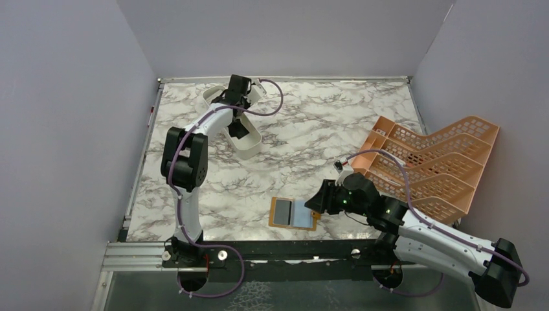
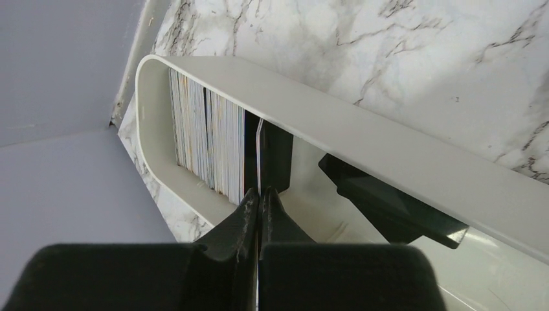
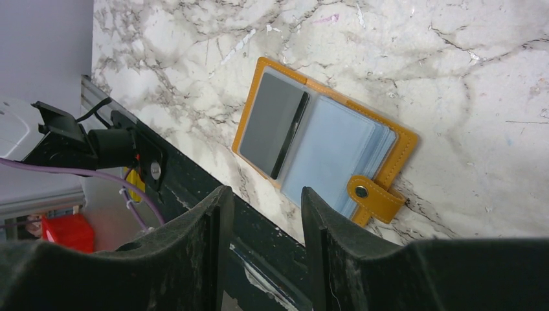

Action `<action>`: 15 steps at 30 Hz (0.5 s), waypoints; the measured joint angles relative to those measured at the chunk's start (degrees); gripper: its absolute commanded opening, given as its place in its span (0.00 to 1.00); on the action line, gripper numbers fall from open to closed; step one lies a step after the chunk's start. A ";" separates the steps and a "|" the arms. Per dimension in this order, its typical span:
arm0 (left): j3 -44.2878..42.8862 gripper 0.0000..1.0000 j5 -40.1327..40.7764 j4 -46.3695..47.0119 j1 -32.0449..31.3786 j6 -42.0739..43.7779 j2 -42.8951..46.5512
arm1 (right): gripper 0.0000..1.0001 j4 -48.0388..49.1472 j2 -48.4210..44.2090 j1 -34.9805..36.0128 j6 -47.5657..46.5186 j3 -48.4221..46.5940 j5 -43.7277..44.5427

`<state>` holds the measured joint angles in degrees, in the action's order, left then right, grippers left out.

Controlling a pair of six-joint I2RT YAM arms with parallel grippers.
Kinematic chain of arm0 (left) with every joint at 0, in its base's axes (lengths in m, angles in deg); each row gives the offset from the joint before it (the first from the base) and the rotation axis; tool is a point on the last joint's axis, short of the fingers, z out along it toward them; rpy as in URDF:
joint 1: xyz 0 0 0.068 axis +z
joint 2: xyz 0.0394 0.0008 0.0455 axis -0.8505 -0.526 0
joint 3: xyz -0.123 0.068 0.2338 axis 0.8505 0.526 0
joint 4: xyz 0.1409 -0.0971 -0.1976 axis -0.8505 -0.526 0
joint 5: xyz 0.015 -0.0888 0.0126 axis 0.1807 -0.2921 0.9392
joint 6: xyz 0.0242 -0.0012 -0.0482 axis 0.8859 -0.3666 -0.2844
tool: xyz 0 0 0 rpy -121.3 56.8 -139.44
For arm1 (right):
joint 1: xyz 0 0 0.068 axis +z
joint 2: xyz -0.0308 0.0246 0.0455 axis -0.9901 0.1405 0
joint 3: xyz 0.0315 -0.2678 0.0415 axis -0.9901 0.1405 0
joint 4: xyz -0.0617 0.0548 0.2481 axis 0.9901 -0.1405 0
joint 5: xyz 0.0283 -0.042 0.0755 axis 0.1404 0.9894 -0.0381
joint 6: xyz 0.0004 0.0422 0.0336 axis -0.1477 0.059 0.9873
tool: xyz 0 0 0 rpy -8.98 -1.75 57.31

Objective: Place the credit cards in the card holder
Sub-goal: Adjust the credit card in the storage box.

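Left hand [image 2: 259,193], pinched on one credit card [image 2: 259,146] inside the white tray [image 2: 362,139], may drag neighbouring cards [image 2: 207,146] out; right hand [image 3: 262,220] gapes empty.

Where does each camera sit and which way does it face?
Top external: above and behind the bases, facing down on the table; both arms show.
Left wrist: on the left arm, facing into the white tray of credit cards; left gripper shut on one.
Right wrist: on the right arm, facing down at the open card holder; right gripper open.
Shared: top also shows the white tray and the card holder.
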<state>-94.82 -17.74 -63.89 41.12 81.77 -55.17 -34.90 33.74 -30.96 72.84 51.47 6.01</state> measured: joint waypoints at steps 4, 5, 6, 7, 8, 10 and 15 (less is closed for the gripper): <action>-0.35 0.00 0.63 -1.38 -1.03 -1.79 0.52 | 0.48 0.00 -0.28 0.00 -0.02 0.00 0.00; -0.35 0.00 0.79 -1.79 -1.25 -2.29 0.61 | 0.48 0.00 -0.44 0.00 -0.02 0.00 0.00; -0.35 0.00 0.87 -2.29 -1.38 -2.69 0.72 | 0.48 0.00 -0.52 0.00 -0.02 0.00 0.00; -0.35 0.00 0.87 -2.58 -1.49 -2.93 0.76 | 0.48 0.00 -0.63 0.00 -0.02 0.00 -0.02; -0.35 0.00 0.90 -2.75 -1.60 -3.13 0.83 | 0.48 0.00 -0.72 0.00 -0.02 0.00 -0.02; -0.35 0.01 0.98 -2.91 -1.62 -3.26 0.90 | 0.48 -0.02 -0.98 0.00 -0.02 0.00 -0.04; -0.66 0.05 0.26 -3.02 -0.57 -2.91 0.87 | 0.48 -0.04 -1.97 0.00 -0.02 0.00 -0.33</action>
<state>-95.48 -17.47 -66.91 40.55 78.86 -54.30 -34.94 31.77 -30.96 72.82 51.47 5.69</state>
